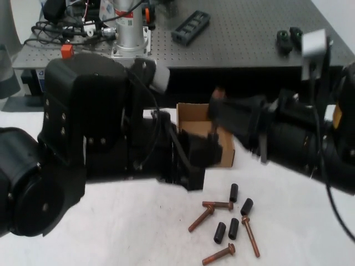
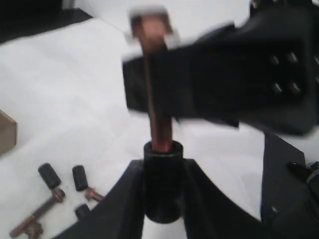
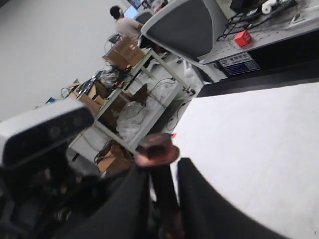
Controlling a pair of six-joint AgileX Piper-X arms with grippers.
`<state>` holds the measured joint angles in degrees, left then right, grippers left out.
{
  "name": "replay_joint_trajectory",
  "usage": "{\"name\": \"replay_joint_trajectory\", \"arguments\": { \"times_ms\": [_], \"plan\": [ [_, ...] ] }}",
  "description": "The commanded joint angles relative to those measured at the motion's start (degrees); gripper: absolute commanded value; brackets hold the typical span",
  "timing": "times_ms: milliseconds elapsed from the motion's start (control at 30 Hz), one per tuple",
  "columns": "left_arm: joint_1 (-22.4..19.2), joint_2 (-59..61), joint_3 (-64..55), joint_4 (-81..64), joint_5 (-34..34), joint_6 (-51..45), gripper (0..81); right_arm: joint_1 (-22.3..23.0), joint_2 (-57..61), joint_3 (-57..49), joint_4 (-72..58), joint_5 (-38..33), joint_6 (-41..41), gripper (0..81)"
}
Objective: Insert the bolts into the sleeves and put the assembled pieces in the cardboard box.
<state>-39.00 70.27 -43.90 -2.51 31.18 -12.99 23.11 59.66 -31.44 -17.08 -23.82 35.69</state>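
In the left wrist view, the short black cylindrical sleeve stands upright at lower centre, and the left tool is closed on its sides. The long copper-coloured hex-head bolt comes down from directly above, its long axis in line with the sleeve's bore and its tip at the mouth. The right tool is clamped on the bolt's shank below the head. The coming move looks like a straight push along that axis. The brown cardboard box sits at the centre of the high view, behind the meeting arms.
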Motion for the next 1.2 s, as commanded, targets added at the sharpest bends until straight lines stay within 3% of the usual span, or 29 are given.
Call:
{"name": "replay_joint_trajectory", "arguments": {
  "times_ms": [0,33,200,367,500,667,933,1000,1167],
  "plan": [
    [-0.12,-0.73,-0.89,-3.21,-3.26,1.89,0.7,0.16,-0.51,-0.1,-0.4,-1.32,-0.78,44.3],
    [-0.12,-0.73,-0.89,-3.36,-4.56,2.06,0.7,-0.37,-0.69,-0.1,-0.37,-1.27,-0.57,46.3],
    [-0.12,-0.24,-0.89,-7.39,-12.16,2.64,0.7,-5.29,-4.73,-0.1,4.73,-1.44,-1.5,41.2],
    [1.62,7.13,-6.67,-8.58,-17.22,-2.89,0.7,-12.7,-12.09,-0.1,19.48,0.27,-7.06,41.2],
    [3.22,19.87,-19.3,0.39,-18.74,-4.29,0.7,-15.98,-16.15,-0.1,35.23,5.56,-14.02,41.2],
    [4.22,39.89,-40.79,16.43,-19.05,-2.42,0.7,-16.29,-16.53,-0.1,52.51,12.83,-20.34,41.2],
    [4.19,62.51,-70.41,35.56,-18.06,-3.74,0.4,-16.29,-13.35,0.03,59.56,19.79,-23.18,41.2],
    [4.19,65.36,-74.48,37.23,-16.97,-3.74,4.6,-16.29,-10.79,-0.1,59.45,18.95,-25.4,41.2],
    [4.33,67.98,-76.5,38.18,-17.65,-3.74,25.2,-14.79,-0.26,-0.39,52.61,18.93,-26.67,41.2]
  ]
}}
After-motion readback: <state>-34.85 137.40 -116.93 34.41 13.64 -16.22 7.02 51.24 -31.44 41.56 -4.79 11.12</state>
